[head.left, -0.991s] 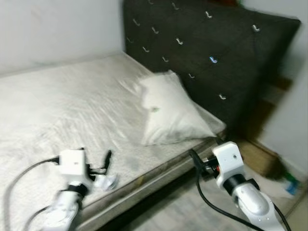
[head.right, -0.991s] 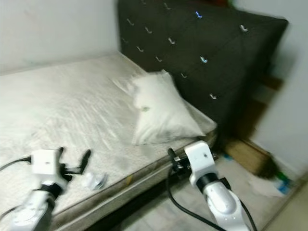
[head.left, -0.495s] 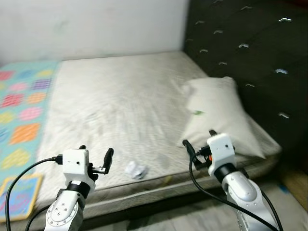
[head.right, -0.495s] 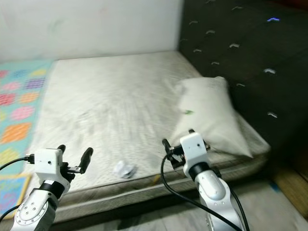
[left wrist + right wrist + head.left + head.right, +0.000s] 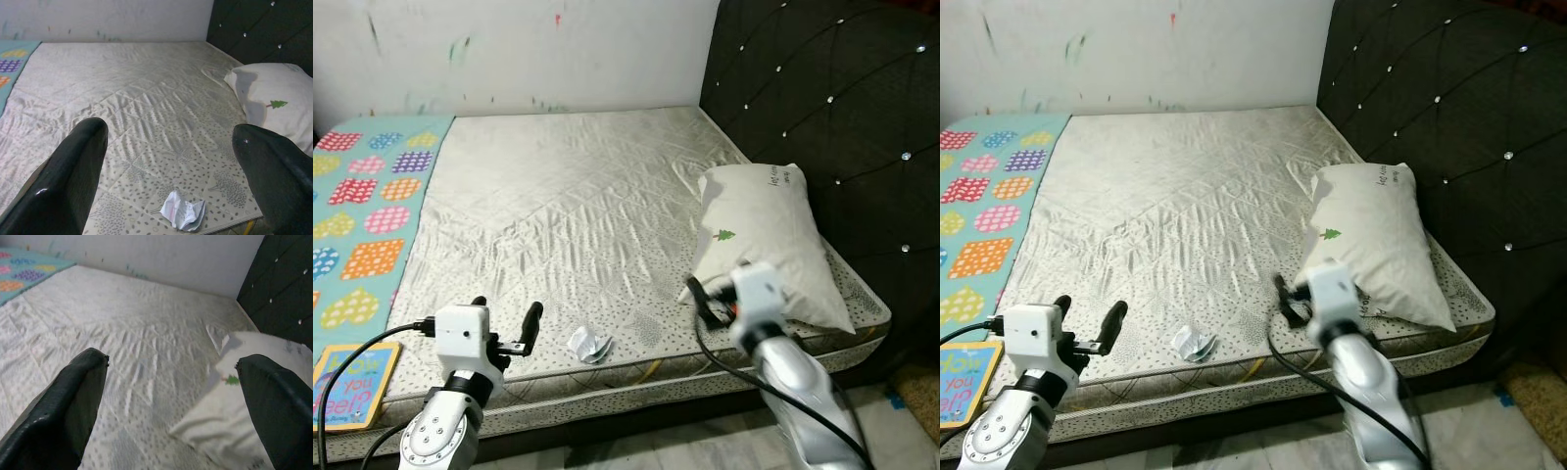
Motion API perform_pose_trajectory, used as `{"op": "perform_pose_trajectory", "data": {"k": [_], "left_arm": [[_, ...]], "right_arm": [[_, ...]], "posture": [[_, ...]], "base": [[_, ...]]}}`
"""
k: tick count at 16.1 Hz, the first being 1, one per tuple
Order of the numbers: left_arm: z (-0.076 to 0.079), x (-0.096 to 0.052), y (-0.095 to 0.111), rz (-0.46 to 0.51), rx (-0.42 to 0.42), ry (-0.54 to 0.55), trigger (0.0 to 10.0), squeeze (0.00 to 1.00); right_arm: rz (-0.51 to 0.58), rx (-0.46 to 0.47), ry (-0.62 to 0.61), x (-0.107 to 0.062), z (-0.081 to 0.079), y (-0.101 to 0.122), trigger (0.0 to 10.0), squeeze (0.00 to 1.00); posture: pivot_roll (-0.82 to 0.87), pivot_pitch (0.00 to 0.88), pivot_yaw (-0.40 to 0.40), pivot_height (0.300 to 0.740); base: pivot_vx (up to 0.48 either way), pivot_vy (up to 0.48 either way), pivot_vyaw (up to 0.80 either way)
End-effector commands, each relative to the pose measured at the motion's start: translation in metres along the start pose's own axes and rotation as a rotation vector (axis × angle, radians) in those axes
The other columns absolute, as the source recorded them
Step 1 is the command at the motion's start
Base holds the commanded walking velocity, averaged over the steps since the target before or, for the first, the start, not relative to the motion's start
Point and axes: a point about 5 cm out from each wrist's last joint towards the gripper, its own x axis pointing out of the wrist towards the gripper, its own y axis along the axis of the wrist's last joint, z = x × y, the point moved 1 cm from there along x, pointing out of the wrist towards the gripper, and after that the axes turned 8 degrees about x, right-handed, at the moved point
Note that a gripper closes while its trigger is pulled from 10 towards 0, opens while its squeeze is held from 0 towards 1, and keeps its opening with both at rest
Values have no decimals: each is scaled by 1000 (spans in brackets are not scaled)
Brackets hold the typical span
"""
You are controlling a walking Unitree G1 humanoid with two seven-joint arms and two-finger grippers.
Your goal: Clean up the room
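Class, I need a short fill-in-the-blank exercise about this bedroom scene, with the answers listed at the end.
1. The crumpled paper lies near the mattress edge, closest to the ______ end effector.
2. The pillow bears a small green ______ print.
3. Both end effectors have their fingers ______; the right end effector is beside the pillow.
4. The patterned blanket covers the bed's ______ side.

Answers: left; tree; open; left
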Motion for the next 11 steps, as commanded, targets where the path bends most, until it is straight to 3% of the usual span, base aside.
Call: {"op": "perform_pose_trajectory", "data": {"k": [1, 7, 11], "left_arm": [[-2, -2, 4, 16, 0, 4, 10000, 0], [2, 1, 4, 19, -8, -14, 10000, 0], [4, 3, 5, 20, -10, -22, 10000, 0]], "right_arm": [[-1, -2, -8, 3, 1, 0, 10000, 0], [11, -31, -10, 8, 6, 0, 10000, 0], [6, -32, -8, 6, 4, -4, 10000, 0]], "posture": [[70, 0, -77, 740], [54, 0, -73, 740], [56, 0, -73, 740]], "base": [[0, 0, 0], [279, 0, 0], [350, 0, 447]]}}
